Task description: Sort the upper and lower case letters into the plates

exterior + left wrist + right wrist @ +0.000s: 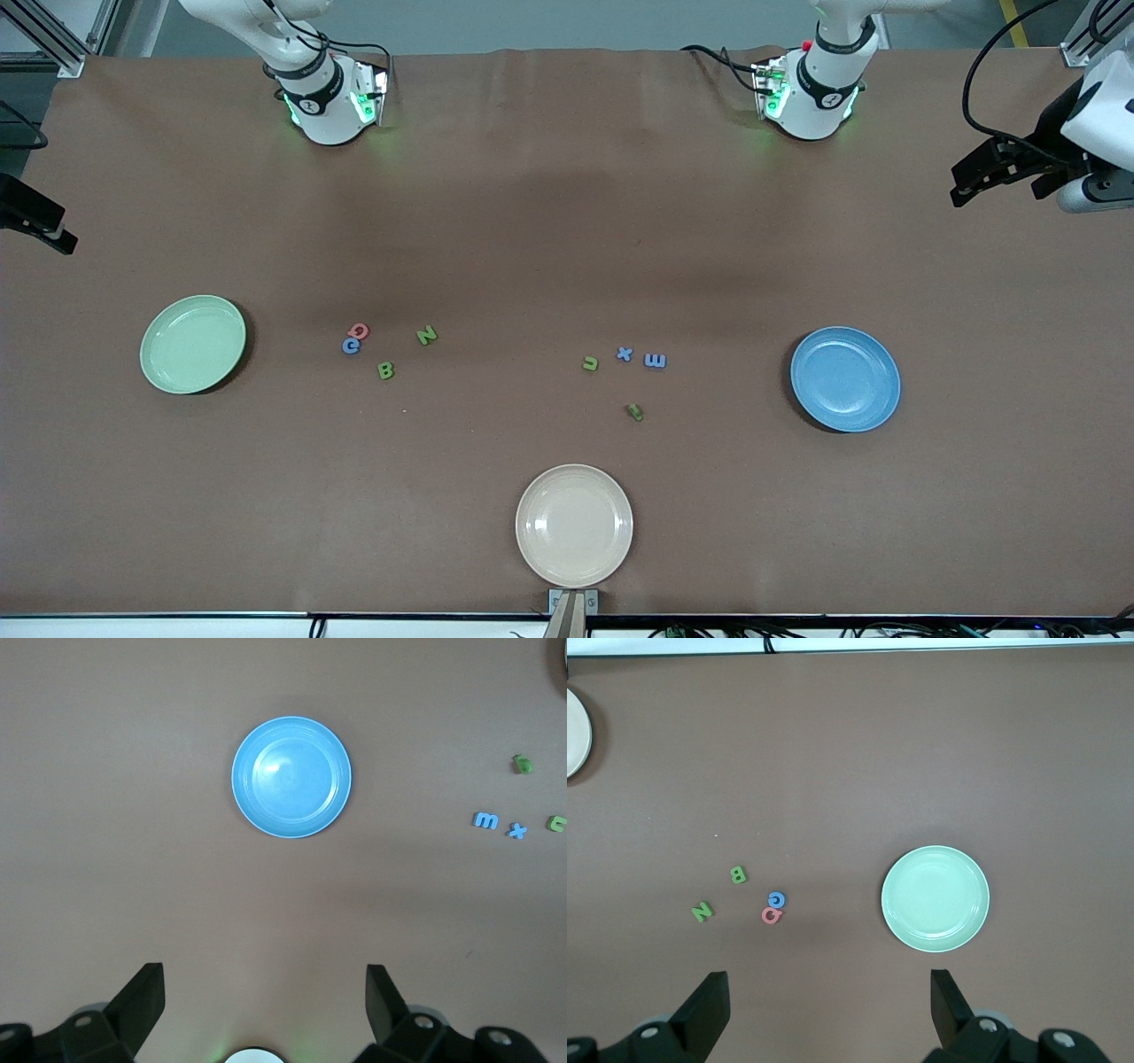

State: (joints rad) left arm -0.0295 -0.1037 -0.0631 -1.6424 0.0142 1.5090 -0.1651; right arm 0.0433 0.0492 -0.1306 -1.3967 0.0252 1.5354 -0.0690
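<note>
The pale green plate (193, 344) (935, 898) lies toward the right arm's end, the blue plate (845, 379) (291, 777) toward the left arm's end. Both hold nothing. Between them lie two loose groups of small letters. Red Q (359, 330), a blue letter (352, 346), green N (426, 335) and green B (385, 370) are beside the green plate. Green u (590, 363), blue x (625, 354), blue m (655, 361) and a tilted green letter (634, 411) are beside the blue plate. My left gripper (263, 979) and right gripper (828, 979) hang high over bare table, open, holding nothing.
A beige plate (574, 525) sits at the table edge nearest the front camera, midway between the arms. Both arm bases (328, 97) (815, 93) stand at the farthest edge. Dark equipment juts in at both side edges (1019, 164) (35, 221).
</note>
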